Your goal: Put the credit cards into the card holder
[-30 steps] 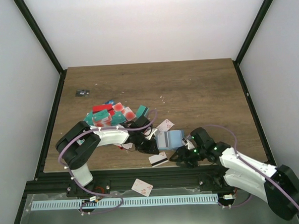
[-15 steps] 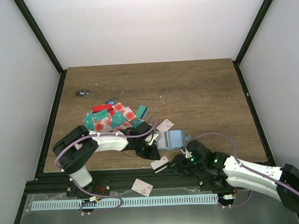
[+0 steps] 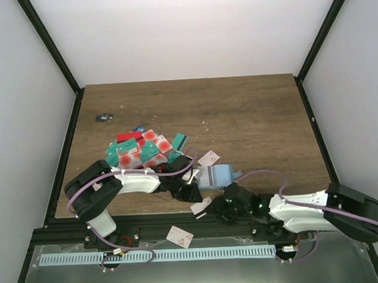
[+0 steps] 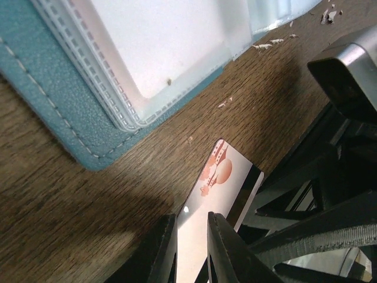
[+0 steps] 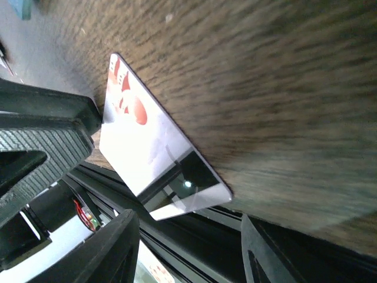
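The white plastic credit card (image 4: 227, 183) with red blotches and a black stripe lies flat at the near edge of the brown wooden table (image 5: 283, 88), its striped end past the edge. It is just ahead of the left gripper (image 4: 191, 227), whose jaws leave only a narrow slit; whether they grip it I cannot tell. The right gripper (image 5: 185, 219) is about half open and holds nothing – the card sits before its gap. The teal-blue stitched card holder (image 4: 53, 112) lies open beyond the left jaws. Compared with one second ago, the right arm has dropped low along the edge and its jaws have come leftward to the card.
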Controlling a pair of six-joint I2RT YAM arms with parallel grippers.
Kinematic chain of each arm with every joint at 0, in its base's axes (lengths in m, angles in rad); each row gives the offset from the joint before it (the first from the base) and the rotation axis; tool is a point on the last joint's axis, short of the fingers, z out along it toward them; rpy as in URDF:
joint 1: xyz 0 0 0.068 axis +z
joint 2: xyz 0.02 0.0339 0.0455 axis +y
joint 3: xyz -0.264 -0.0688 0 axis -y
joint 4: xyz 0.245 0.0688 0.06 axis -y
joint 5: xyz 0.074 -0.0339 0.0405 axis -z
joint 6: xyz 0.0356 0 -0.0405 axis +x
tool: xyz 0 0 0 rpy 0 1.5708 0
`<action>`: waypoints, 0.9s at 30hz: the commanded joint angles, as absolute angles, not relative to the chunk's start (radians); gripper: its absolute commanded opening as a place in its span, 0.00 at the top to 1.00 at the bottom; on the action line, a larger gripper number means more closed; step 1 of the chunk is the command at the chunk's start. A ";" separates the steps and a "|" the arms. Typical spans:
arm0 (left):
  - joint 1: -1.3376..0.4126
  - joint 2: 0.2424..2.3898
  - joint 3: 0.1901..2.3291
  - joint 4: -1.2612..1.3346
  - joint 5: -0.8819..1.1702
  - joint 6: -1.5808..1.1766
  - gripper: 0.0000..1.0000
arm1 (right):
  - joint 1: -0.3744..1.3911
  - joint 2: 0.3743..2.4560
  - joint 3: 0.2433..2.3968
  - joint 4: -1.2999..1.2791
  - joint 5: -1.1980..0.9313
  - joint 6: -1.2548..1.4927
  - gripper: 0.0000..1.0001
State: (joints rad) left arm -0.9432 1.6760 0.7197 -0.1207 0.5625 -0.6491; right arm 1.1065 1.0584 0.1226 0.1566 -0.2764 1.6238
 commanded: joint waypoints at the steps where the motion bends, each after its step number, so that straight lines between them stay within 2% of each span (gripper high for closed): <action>1: -0.955 1.691 0.668 -0.203 0.508 -0.656 0.83 | 1.150 1.150 0.138 0.268 -0.188 1.724 0.51; 6: -0.955 1.676 0.645 -0.199 0.516 -0.663 0.83 | 1.160 1.250 0.133 0.395 -0.155 1.761 0.55; 12: -0.954 1.647 0.597 -0.167 0.535 -0.684 0.83 | 1.160 1.266 0.132 0.425 -0.125 1.775 0.62; 18: -0.955 1.625 0.553 -0.114 0.552 -0.693 0.83 | 1.159 1.257 0.123 0.429 -0.130 1.787 0.76; 25: -0.955 1.598 0.536 -0.098 0.560 -0.730 0.83 | 1.160 1.269 0.146 0.429 -0.175 1.747 0.98; 27: -0.955 1.571 0.538 -0.106 0.553 -0.733 0.83 | 1.159 1.263 0.165 0.399 -0.188 1.726 0.99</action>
State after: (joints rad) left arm -0.9443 1.5803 0.5724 -0.0196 0.6022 -0.7181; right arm 1.1606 1.2488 0.1360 0.4801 -0.1986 1.7435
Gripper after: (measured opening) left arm 0.173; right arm 0.025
